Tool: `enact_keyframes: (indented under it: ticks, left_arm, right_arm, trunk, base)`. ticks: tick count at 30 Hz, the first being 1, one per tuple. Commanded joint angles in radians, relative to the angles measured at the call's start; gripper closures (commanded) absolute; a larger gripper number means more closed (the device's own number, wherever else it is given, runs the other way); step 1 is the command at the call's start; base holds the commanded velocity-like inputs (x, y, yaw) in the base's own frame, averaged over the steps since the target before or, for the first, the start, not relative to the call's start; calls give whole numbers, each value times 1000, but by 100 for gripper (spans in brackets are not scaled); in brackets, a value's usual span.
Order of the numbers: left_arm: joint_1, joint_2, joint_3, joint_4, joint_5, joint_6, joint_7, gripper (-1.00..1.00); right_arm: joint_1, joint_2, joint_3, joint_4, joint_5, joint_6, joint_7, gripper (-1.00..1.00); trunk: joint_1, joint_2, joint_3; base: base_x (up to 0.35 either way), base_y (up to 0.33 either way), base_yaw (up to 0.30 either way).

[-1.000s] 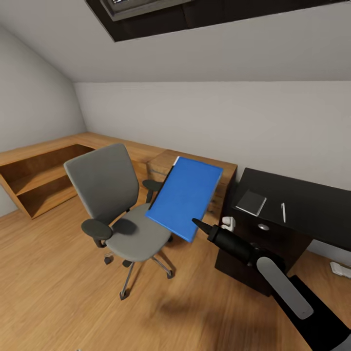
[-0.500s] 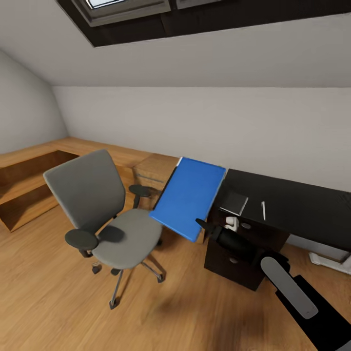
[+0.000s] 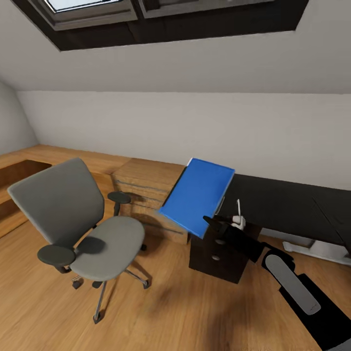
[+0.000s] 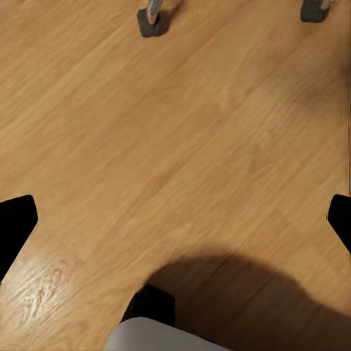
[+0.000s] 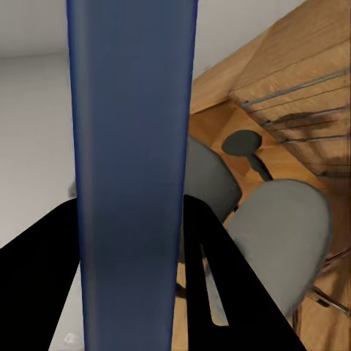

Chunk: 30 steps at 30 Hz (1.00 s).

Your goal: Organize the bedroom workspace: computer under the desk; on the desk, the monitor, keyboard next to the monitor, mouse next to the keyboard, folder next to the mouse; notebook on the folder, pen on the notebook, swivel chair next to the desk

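The blue folder [image 3: 197,195] hangs tilted in the air over the left end of the black desk [image 3: 287,204], with my right gripper [image 3: 210,223] shut on its lower edge. In the right wrist view the folder [image 5: 131,168] runs edge-on between the black fingers [image 5: 219,278] of that gripper [image 5: 131,241]. The grey swivel chair [image 3: 73,229] stands on the floor to the left, its seat bare. A thin white pen [image 3: 238,205] shows on the desk just right of the folder. My left gripper [image 4: 175,219] hangs open over the wood floor.
A light-wood chest of drawers [image 3: 146,187] stands against the wall between chair and desk. The desk's dark drawer unit [image 3: 217,256] sits below the folder. A white object [image 3: 317,249] lies on the floor under the desk. Chair castors [image 4: 153,18] are near my left gripper.
The whole view has swung right and tilted up. The chair and desk sit further left in the picture. The folder stays in my right gripper, now over the desk's left end.
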<state>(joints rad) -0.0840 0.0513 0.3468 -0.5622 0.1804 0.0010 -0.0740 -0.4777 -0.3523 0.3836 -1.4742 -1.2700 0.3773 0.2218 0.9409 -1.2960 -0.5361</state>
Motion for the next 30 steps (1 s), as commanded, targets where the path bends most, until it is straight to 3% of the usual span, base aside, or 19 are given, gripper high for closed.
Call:
enact_keyframes:
  ticks: [1,9,10,11,15,17,30]
  left_arm:
    - [0,0,4,6,5,-10,-7,-100]
    - [0,-4,4,16,-4,-35,-7,-100]
    - [0,-5,4,17,-4,-42,-7,-100]
    - [0,-5,4,19,-4,-66,-8,-100]
    - [0,-6,4,19,-4,-69,-9,-100]
    - [0,-8,3,19,-4,-70,-9,-100]
    - [0,-8,3,19,-4,-70,-9,-100]
  right_arm:
    - [-1,-1,-4,4,-15,3,1,100]
    - [-2,0,-32,42,-44,1,-2,100]
    - [-1,0,-40,53,-44,1,-2,100]
    - [-1,5,-83,108,-45,-1,-2,100]
    - [-1,9,-96,137,-45,-3,-2,100]
    - [-1,12,-132,162,-46,-3,-7,100]
    - [-1,15,-136,217,-46,-4,-5,100]
  trunk:
    - [-4,7,3]
    - [-35,63,33]
    - [-38,70,36]
    - [-42,77,40]
    - [-46,84,46]
    - [-46,84,47]
    - [-46,84,54]
  base:
    - [0,0,-274]
    - [0,0,-274]
    - [0,0,-274]
    - [0,0,-274]
    - [0,0,-274]
    - [0,0,-275]
    - [0,0,-279]
